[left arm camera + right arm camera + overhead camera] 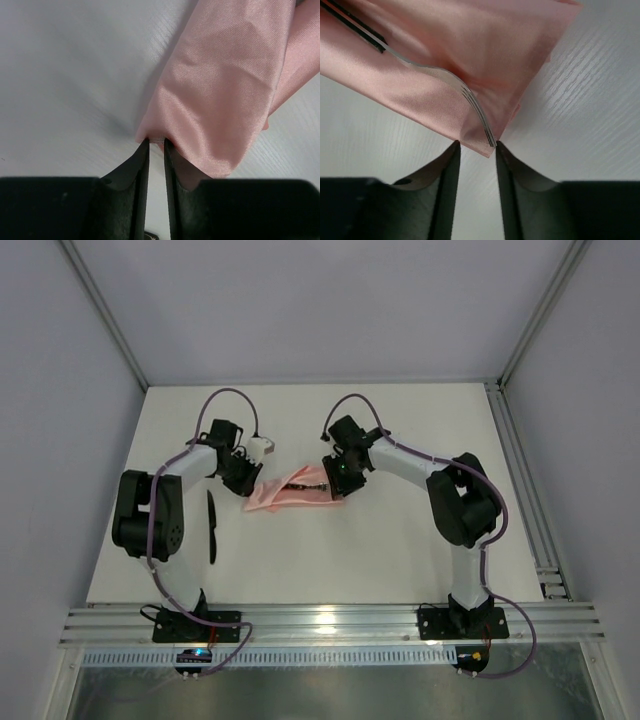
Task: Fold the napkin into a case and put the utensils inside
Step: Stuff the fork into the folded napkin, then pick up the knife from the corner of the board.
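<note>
A white table (400, 560) fills the floor of a bare booth with pale grey walls (300, 300). An aluminium rail (330, 625) runs along the table's near edge, where both arms are bolted.

The folded pink case (285, 495) lies flat at mid-table, stretched between the two claws.

The left claw (156, 144) sits at the case's left end. Its jaws are almost together, with only a thin slit between them, and the cloth's hem lies right at the tips. Whether the hem is pinched I cannot tell.

The right claw (476, 145) is at the case's right end with its jaws parted and released, bare table showing between them. The case's corner lies just at the tips.

A fork (445, 75) with a black handle lies on the cloth, its silver tines reaching that corner beside the right claw's fingertip (498, 147).

A second black utensil (212, 527) lies on the bare table beside the left arm, apart from the case.
</note>
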`<state>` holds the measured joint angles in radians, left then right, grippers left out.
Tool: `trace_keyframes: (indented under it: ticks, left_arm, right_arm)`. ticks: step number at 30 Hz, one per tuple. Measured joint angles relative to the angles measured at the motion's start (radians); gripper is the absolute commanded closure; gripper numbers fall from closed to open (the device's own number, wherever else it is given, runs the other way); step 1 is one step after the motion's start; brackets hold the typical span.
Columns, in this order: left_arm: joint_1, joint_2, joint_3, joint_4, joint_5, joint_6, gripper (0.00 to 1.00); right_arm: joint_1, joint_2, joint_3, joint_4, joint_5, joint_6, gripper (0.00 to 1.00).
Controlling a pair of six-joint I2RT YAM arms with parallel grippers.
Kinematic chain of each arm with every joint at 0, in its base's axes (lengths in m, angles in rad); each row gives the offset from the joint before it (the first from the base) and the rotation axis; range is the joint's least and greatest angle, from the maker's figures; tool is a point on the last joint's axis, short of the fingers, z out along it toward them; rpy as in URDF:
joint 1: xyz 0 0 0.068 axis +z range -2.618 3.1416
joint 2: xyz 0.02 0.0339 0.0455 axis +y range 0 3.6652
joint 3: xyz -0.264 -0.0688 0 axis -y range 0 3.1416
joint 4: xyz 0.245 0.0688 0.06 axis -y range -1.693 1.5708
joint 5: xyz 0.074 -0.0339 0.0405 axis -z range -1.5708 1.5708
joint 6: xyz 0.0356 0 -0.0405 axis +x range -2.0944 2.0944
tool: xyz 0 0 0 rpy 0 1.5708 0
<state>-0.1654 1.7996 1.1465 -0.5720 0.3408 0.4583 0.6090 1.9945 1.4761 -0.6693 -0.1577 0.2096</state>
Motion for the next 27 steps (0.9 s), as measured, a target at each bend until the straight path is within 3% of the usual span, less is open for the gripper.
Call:
trace_keyframes:
  ticks: [3, 10, 18, 23, 27]
  left_arm:
    - [0.0, -0.01, -0.005, 0.002, -0.018, 0.0, 0.68]
    - [0.002, -0.061, -0.006, -0.005, -0.065, -0.006, 0.58]
    - [0.063, -0.216, -0.002, -0.126, -0.132, -0.017, 0.46]
    - [0.121, -0.304, -0.105, -0.191, -0.182, -0.029, 0.37]
    - [0.12, -0.295, -0.2, -0.274, -0.189, -0.027, 0.37]
  right_arm:
    - [0.002, 0.002, 0.0, 0.013, 0.006, 0.011, 0.48]
    - [0.002, -0.005, 0.01, 0.022, 0.087, 0.016, 0.38]
    - [0.001, -0.159, 0.002, 0.026, 0.177, 0.007, 0.36]
    - [0.0, -0.322, -0.109, 0.069, 0.203, 0.02, 0.36]
    - [0.0, -0.395, -0.211, 0.087, 0.208, 0.04, 0.36]
